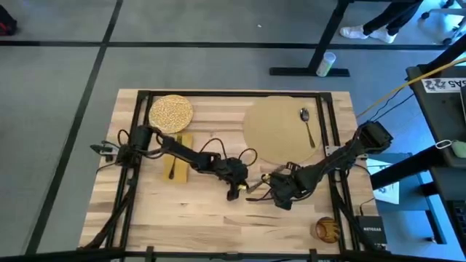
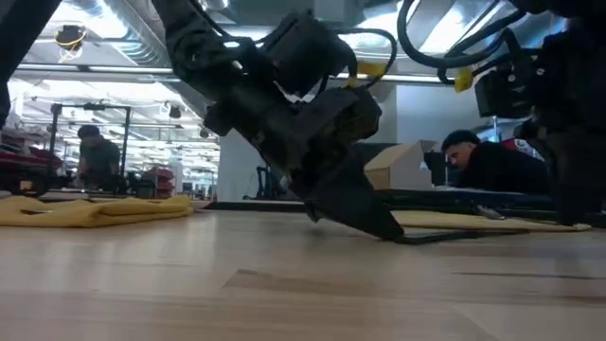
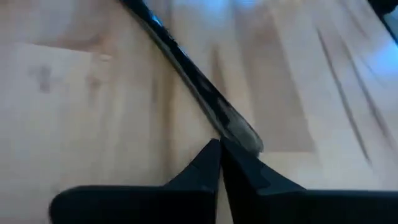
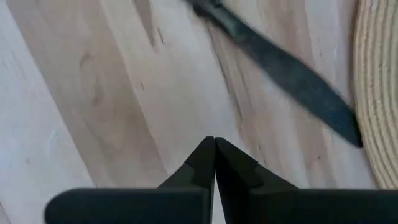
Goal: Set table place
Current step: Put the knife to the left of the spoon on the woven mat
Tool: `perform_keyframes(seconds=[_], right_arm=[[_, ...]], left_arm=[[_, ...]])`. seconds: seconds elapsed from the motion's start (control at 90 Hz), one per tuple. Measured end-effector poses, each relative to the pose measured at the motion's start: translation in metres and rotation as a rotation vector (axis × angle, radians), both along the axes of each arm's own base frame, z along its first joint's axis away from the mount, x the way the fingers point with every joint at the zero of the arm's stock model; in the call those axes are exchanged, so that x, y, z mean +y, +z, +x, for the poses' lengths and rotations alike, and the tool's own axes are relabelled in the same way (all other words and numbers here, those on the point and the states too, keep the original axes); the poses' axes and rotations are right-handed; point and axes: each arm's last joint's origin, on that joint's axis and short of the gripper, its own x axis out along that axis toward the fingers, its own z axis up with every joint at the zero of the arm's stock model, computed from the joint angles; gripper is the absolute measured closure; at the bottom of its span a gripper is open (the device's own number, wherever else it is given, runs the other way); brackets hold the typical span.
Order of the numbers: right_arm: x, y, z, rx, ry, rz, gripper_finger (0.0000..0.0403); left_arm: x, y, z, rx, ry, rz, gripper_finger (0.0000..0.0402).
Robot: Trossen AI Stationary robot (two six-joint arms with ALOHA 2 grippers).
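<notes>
A dark knife lies flat on the light-wood table, between my two grippers and just near the round tan place mat. My left gripper is shut, slanted down, with its tips at one end of the knife. My right gripper is shut over bare wood; the knife's blade lies ahead of it, its tip by the mat's edge. A spoon rests on the mat's right part. My left gripper's shut fingertips stand against the knife's rounded end, slanting down from the table's left side, roughly in line with the knife. The knife lies flat on the wood. That end is not caught between the fingers.
A speckled round plate sits at the far left. A mustard-yellow napkin lies beside it with a dark utensil on it. A brown round object is at the near right corner. People are in the room beyond.
</notes>
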Motion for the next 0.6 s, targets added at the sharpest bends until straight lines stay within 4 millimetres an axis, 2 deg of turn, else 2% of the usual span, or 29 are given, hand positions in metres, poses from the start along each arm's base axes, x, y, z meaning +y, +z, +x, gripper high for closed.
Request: perform_keyframes(seconds=[0.367, 0.511, 0.6], right_arm=[[-0.005, 0.001, -0.002, -0.034, -0.039, -0.129, 0.0403], [-0.008, 0.001, -0.002, -0.063, -0.078, -0.188, 0.0403], [-0.007, 0.002, -0.001, -0.077, -0.08, -0.192, 0.0403]], left_arm=[[-0.027, 0.011, 0.005, -0.073, -0.068, -0.106, 0.0402], [-0.031, 0.019, 0.008, -0.105, -0.062, -0.098, 0.0402], [-0.024, 0.029, 0.01, -0.139, -0.018, -0.082, 0.0402]])
